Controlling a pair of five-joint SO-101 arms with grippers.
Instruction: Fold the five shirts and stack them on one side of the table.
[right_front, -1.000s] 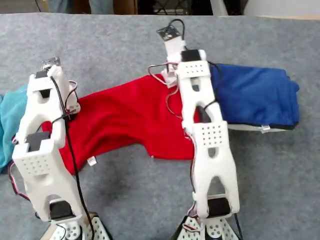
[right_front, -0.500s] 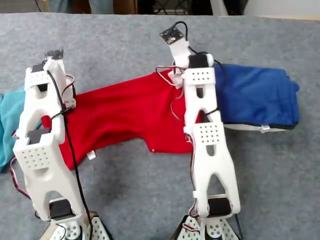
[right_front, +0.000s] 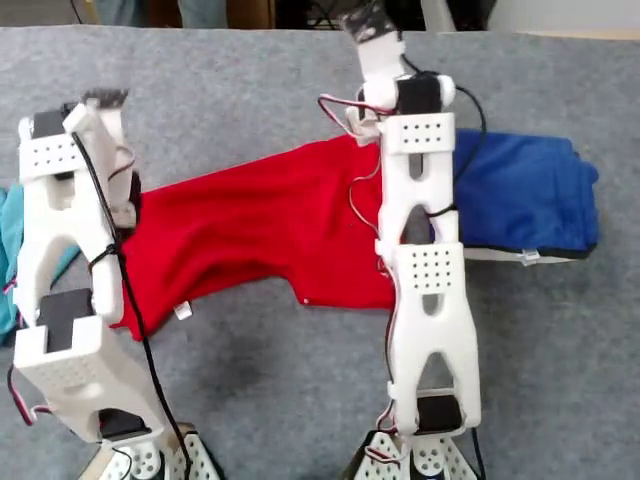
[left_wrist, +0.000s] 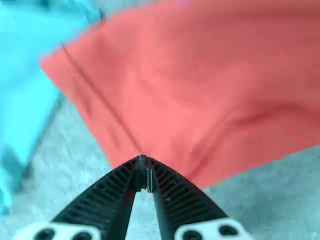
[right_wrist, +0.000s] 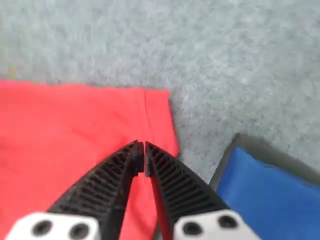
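High view: a grey surface (right_front: 560, 350) is seen from above, with the left arm (right_front: 70, 250) and the right arm (right_front: 420, 260) stretched over it from the near edge.
Teal shirt (right_front: 10, 240): laid at the far left edge of the surface, partly covered by the left arm.
Left hand (left_wrist: 143, 172): fingers pressed together, with the left end of the red shirt (left_wrist: 200, 90) pinched at their tips.
Red shirt: spread flat across the middle of the surface from one arm to the other, its left end just beside the teal cloth.
Right hand (right_wrist: 140, 150): fingers pressed together on the red shirt's far right corner, close to a seam.
Blue shirt (right_front: 520, 190): folded and placed at the right side of the surface, near the red shirt's right end; a white cloth (right_front: 500, 256) is seen under its near edge.
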